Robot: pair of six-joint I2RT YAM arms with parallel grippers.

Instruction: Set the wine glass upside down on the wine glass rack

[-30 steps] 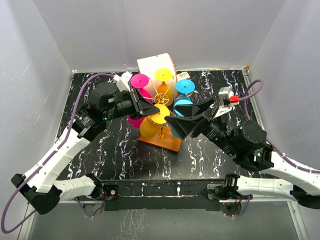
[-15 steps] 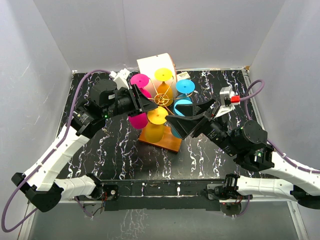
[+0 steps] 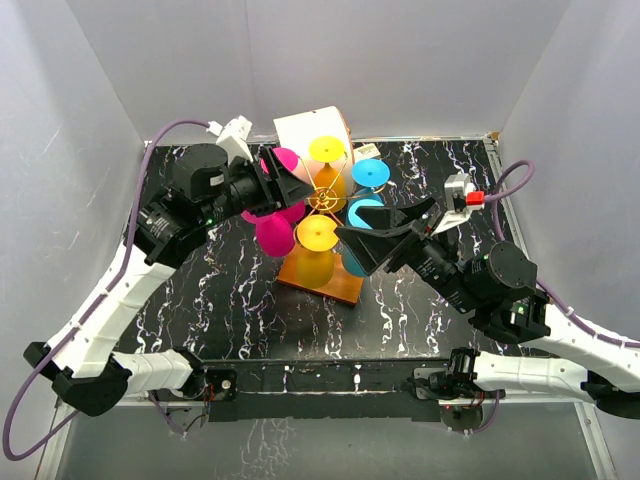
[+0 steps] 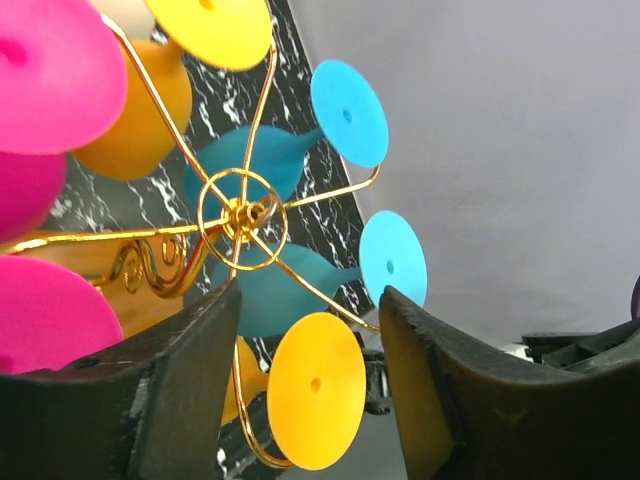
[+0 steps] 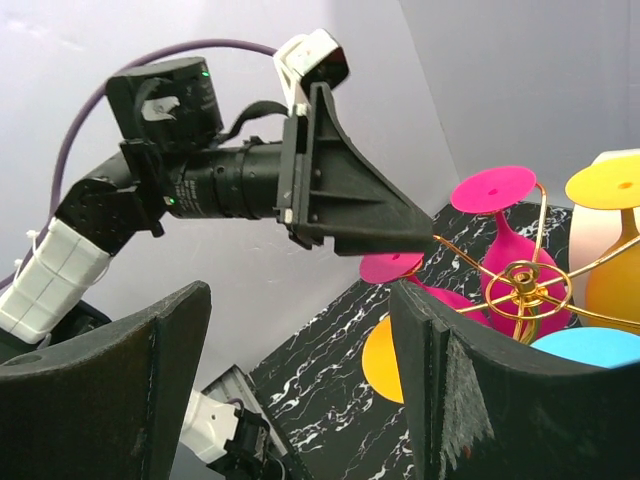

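Observation:
The wine glass rack, gold wire on an orange-brown wooden base, stands mid-table. Several coloured wine glasses hang on it upside down. An orange one hangs on the near arm, bowl down; its foot shows between my left fingers in the left wrist view. My left gripper is open and empty, left of the rack by the pink glasses. My right gripper is open and empty, just right of the rack beside the blue glasses. The rack hub shows in the right wrist view.
A white cylinder-shaped box stands right behind the rack. White walls close the black marbled table on three sides. The left gripper shows in the right wrist view, pointing at the rack.
My left gripper has drawn back from the orange glass, up and to the left. The orange glass stays hanging on the rack. The right arm has hardly moved.

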